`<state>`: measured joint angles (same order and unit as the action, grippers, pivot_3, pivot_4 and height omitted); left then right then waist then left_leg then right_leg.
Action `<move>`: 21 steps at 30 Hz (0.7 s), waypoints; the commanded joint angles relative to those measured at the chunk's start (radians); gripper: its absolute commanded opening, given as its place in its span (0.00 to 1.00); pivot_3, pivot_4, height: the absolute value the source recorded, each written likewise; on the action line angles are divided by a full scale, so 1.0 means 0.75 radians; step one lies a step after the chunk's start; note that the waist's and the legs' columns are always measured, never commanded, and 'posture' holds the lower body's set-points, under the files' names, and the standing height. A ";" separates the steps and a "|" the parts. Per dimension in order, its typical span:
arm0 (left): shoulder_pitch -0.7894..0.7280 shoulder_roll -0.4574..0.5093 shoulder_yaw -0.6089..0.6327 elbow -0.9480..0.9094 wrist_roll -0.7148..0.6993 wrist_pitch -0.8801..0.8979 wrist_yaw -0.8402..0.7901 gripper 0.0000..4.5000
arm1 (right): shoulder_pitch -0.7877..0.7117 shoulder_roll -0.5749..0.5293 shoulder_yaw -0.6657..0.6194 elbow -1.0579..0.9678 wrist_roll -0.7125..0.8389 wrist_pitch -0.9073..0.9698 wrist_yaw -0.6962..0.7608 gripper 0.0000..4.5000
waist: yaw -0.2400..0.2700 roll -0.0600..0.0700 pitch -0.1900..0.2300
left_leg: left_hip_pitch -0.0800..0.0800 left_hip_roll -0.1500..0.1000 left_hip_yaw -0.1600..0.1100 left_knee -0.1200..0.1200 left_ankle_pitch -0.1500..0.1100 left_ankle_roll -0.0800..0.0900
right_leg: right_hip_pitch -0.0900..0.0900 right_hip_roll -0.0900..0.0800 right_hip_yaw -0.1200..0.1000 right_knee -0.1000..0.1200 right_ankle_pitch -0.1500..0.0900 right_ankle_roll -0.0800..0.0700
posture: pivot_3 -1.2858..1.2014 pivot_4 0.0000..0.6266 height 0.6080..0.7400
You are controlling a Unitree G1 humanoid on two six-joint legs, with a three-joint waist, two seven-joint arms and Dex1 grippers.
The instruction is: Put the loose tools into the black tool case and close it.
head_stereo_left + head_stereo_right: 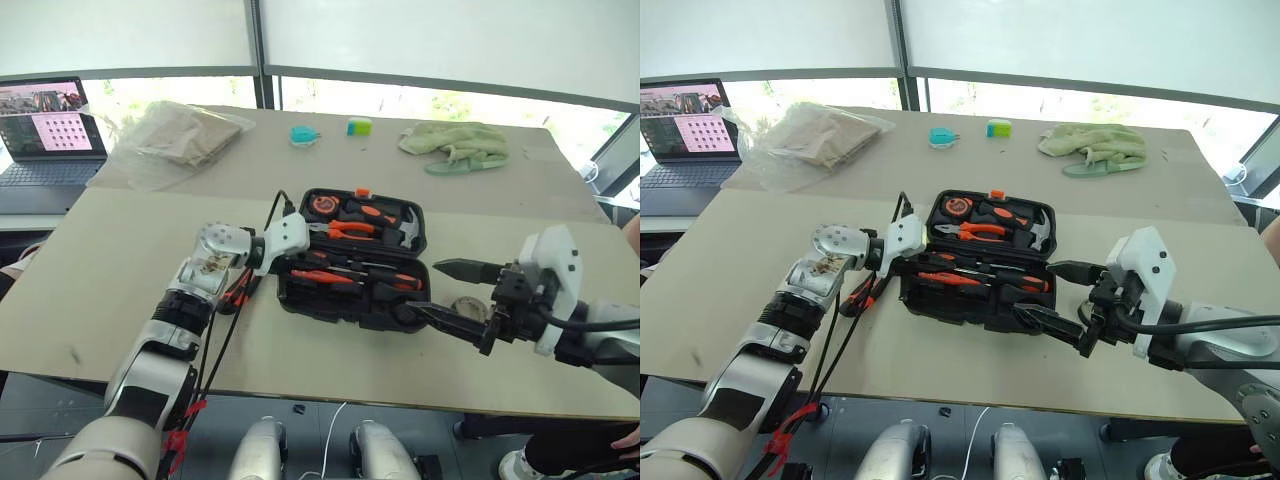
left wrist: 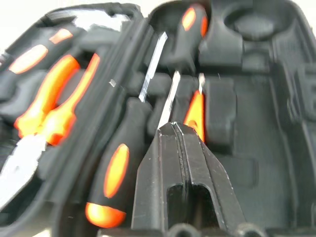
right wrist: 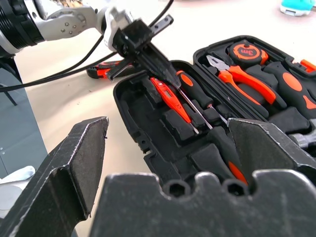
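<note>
Black plastic case (image 1: 355, 255) lies open near the middle of the tabletop (image 1: 110, 300), you see, both halves flat, the far half with pliers (image 1: 350, 229), a tape measure (image 1: 323, 205) and a hammer (image 1: 405, 232), the near half with screwdrivers (image 3: 195, 101) lying in its slots; so I judge the loading well along but the lid not yet closed. Your left gripper (image 3: 163, 74) has its fingers pressed together over the near half's left end, beside a slim orange screwdriver (image 3: 170, 98); whether it pinches anything I cannot tell. Your right gripper (image 1: 445, 292) stands wide apart and empty at the case's right end. One orange-black tool (image 3: 101, 71) lies on the tabletop just beside the case's left end, by the left wrist, and a small roll (image 1: 468, 308) sits just off the right end; both look to be left. Beyond, a plastic bag (image 1: 170, 140) lies toward the far left corner, a green cloth (image 1: 455, 145) toward the far right, a laptop (image 1: 50, 135) off the left edge, windows behind.
</note>
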<state>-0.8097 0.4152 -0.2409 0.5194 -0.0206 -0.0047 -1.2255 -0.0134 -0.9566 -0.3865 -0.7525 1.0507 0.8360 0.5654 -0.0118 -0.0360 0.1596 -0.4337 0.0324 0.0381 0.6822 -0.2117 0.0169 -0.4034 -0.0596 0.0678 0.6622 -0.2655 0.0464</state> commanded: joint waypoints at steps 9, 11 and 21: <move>0.089 0.014 -0.081 0.051 0.113 -0.058 0.077 0.00 | -0.012 0.012 -0.041 -0.027 0.028 -0.015 -0.024 1.00 | 0.003 0.000 0.000 | 0.001 0.000 0.000 0.000 0.000 0.000 | 0.001 0.000 0.000 -0.001 0.000 0.000 | 0.52 0.24 1.00; 0.080 0.010 -0.085 0.082 0.121 -0.062 0.091 0.00 | -0.007 0.016 -0.048 -0.039 0.045 -0.011 -0.036 1.00 | 0.004 0.000 0.000 | 0.002 0.000 0.000 0.000 0.000 0.000 | 0.002 0.000 0.000 -0.001 0.000 0.000 | 0.52 0.24 1.00; 0.018 0.064 0.063 -0.037 -0.085 0.082 -0.006 0.00 | 0.004 0.001 -0.040 -0.035 0.045 -0.019 -0.042 1.00 | -0.003 0.000 0.000 | 0.013 0.001 0.000 -0.003 0.000 0.000 | 0.015 0.000 0.000 -0.007 0.000 0.000 | 0.52 0.24 1.00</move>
<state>-0.7726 0.4340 -0.2481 0.5547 -0.0388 0.0107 -1.2138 0.0058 -0.9458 -0.4011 -0.7714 1.0828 0.8362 0.5259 -0.0139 -0.0359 0.1595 -0.4244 0.0335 0.0382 0.6796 -0.2118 0.0168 -0.3931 -0.0595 0.0676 0.6568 -0.2656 0.0463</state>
